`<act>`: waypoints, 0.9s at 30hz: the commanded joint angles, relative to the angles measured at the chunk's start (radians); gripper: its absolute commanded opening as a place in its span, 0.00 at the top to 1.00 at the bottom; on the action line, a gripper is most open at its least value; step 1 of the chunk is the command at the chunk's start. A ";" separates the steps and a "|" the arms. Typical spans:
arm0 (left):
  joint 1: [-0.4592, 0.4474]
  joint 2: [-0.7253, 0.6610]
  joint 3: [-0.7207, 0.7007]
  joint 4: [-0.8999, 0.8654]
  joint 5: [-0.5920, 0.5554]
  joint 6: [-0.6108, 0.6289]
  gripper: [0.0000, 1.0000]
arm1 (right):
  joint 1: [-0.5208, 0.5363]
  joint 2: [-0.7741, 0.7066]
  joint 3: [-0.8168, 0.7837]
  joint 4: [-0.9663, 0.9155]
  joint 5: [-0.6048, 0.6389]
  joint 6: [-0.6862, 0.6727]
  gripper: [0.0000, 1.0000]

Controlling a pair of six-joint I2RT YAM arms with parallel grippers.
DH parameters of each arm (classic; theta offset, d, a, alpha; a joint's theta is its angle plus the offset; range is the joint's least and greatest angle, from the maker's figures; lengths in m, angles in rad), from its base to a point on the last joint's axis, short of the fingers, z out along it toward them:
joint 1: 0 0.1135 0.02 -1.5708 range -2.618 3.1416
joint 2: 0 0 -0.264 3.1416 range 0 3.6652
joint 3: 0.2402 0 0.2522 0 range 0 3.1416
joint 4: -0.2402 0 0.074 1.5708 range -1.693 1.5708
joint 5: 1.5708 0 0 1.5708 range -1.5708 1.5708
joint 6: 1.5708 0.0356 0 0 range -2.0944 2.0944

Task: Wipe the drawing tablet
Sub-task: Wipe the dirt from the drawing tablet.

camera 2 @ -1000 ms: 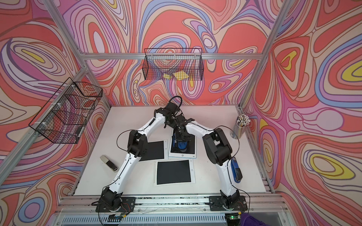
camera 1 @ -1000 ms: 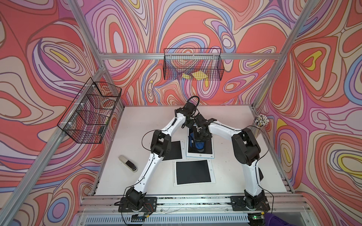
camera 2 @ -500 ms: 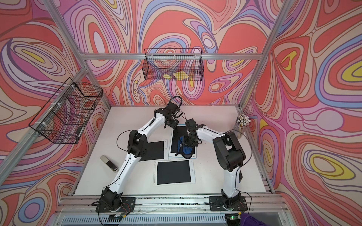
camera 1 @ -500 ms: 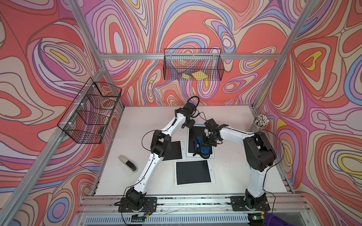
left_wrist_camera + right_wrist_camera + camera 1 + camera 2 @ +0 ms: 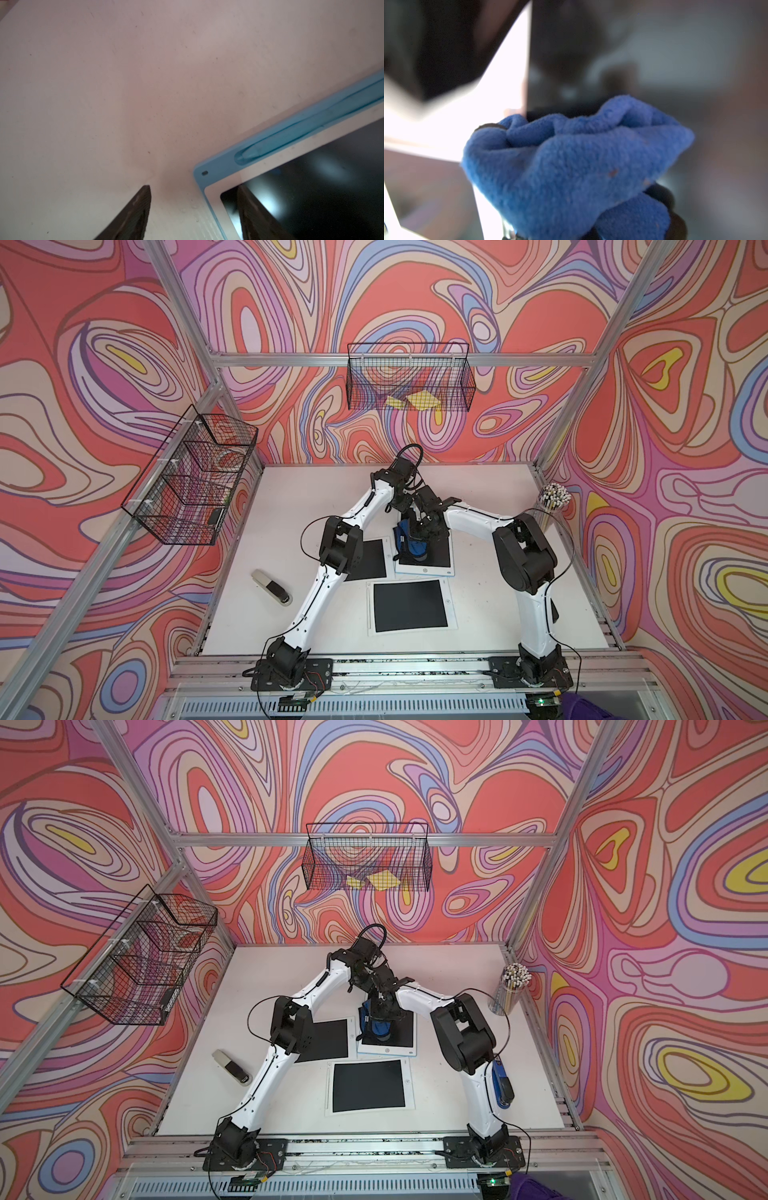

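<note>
The drawing tablet point(image 5: 441, 556), blue-rimmed, lies flat at mid-table point(image 5: 316, 489) between my two arms, with a second tablet point(image 5: 409, 605) just in front of it. My right gripper point(image 5: 422, 533) is clamped tight on a bunched blue cloth point(image 5: 409, 545), which sits on the left side of the tablet's dark screen. My left gripper point(image 5: 193, 192) stands open and empty astride the tablet's rear corner, one finger over the screen, one over bare table. Whether it presses down, the wrist view leaves unclear.

grey stapler point(image 5: 271, 587): tabletop left edge | pencil cup point(image 5: 552, 501): far right corner | blue stapler point(image 5: 502, 1085): right edge | back basket point(image 5: 409, 373): yellow notes point(image 5: 415, 401) | side basket point(image 5: 178, 489)
</note>
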 commanded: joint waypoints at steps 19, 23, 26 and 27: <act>0.002 0.033 -0.049 -0.125 -0.001 0.025 0.31 | -0.315 0.231 0.067 -0.187 0.027 0.124 1.00; 0.001 0.033 -0.049 -0.123 0.001 0.024 0.31 | -0.271 0.165 -0.027 -0.185 0.026 0.087 1.00; 0.001 0.032 -0.049 -0.122 0.003 0.023 0.31 | -0.195 0.069 -0.178 -0.155 0.023 0.106 1.00; 0.002 0.031 -0.049 -0.121 0.002 0.024 0.31 | -0.163 0.034 -0.231 -0.141 0.019 0.122 1.00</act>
